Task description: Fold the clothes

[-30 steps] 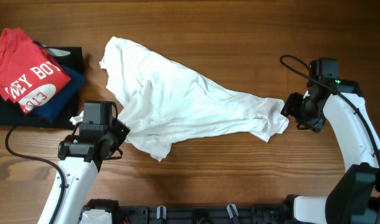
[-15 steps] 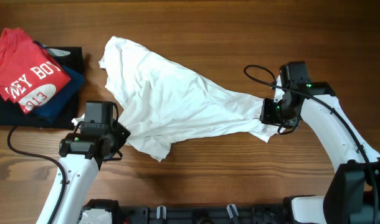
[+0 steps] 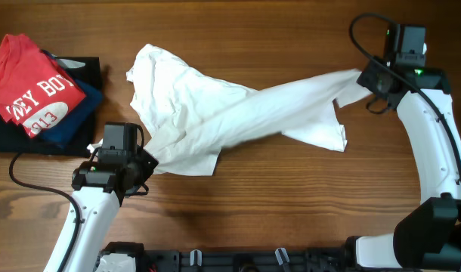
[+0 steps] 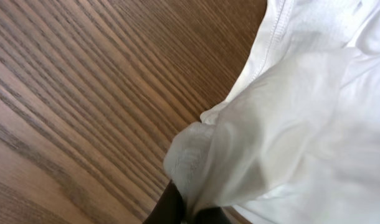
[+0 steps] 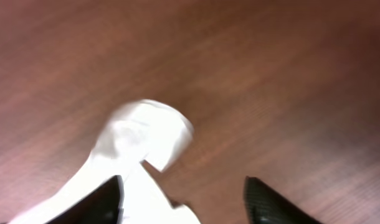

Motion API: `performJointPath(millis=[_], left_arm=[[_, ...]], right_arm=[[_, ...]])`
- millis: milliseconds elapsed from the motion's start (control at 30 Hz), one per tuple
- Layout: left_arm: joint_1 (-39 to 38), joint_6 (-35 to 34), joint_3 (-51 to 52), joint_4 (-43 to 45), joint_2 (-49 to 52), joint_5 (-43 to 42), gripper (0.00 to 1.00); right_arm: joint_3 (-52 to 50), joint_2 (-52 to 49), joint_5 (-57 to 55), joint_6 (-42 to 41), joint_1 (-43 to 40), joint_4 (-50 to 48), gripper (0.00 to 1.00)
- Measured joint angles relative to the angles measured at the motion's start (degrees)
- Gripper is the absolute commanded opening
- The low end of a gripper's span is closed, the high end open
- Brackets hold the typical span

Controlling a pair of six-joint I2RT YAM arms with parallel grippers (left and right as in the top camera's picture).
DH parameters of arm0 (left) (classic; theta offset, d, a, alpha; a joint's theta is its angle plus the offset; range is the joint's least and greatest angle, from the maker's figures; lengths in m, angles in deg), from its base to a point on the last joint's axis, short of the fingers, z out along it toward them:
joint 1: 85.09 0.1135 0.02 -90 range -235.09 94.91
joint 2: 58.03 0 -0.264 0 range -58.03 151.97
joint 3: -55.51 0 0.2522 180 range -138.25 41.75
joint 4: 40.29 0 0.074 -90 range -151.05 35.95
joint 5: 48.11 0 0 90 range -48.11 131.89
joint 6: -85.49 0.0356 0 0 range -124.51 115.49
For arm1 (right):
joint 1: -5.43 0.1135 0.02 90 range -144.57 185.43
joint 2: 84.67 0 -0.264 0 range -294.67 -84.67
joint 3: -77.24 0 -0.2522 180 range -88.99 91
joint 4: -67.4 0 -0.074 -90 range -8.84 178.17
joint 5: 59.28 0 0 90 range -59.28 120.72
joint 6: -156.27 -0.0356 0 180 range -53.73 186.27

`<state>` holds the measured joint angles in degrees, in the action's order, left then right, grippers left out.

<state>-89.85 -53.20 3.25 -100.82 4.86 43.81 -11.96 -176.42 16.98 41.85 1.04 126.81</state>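
The white T-shirt (image 3: 215, 113) lies crumpled on the wooden table, and no black stripes show. One part stretches as a band up and to the right, reaching my right gripper (image 3: 364, 77). In the right wrist view the jaws (image 5: 190, 199) stand wide apart, with blurred white cloth (image 5: 140, 143) lying against the left finger. My left gripper (image 3: 143, 155) is at the shirt's lower-left edge. In the left wrist view its fingers (image 4: 189, 214) are shut on a bunched fold of the shirt (image 4: 289, 124).
A red shirt with white lettering (image 3: 34, 87) lies on folded navy and black garments (image 3: 87, 75) at the far left. The bare wooden table (image 3: 291, 196) lies in front of the shirt.
My right gripper moved in onto the shirt's right end, then swept up and to the right, dragging that end into a long stretched band. The left arm stayed put.
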Motion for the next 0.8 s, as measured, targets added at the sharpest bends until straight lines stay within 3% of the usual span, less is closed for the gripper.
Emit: performJointPath(millis=[300,567,600,633,667,700,800], left_arm=[[0.0,0.9,0.0,-0.2,0.0,0.0,0.04],[0.0,1.1,0.0,-0.2,0.0,0.0,0.04],[0.0,1.1,0.0,-0.2,0.0,0.0,0.04],[0.0,1.1,0.0,-0.2,0.0,0.0,0.04],[0.0,1.1,0.0,-0.2,0.0,0.0,0.04],[0.0,1.1,0.0,-0.2,0.0,0.0,0.04],[0.0,1.1,0.0,-0.2,0.0,0.0,0.04]], right_arm=[[-0.9,-5.1,-1.4,3.6,-0.2,7.1,0.73],[-0.9,-17.3,7.6,2.8,-1.0,-1.6,0.77],[-0.9,-18.8,9.1,2.8,-1.0,-3.0,0.70],[-0.9,-19.5,9.7,2.8,-1.0,-3.7,0.52],[-1.0,-21.7,12.1,2.8,-1.0,-4.9,0.15],[-1.1,-22.3,13.2,3.2,-1.0,-5.4,0.04],[-1.2,-22.4,15.2,3.2,-1.0,-2.4,0.04]])
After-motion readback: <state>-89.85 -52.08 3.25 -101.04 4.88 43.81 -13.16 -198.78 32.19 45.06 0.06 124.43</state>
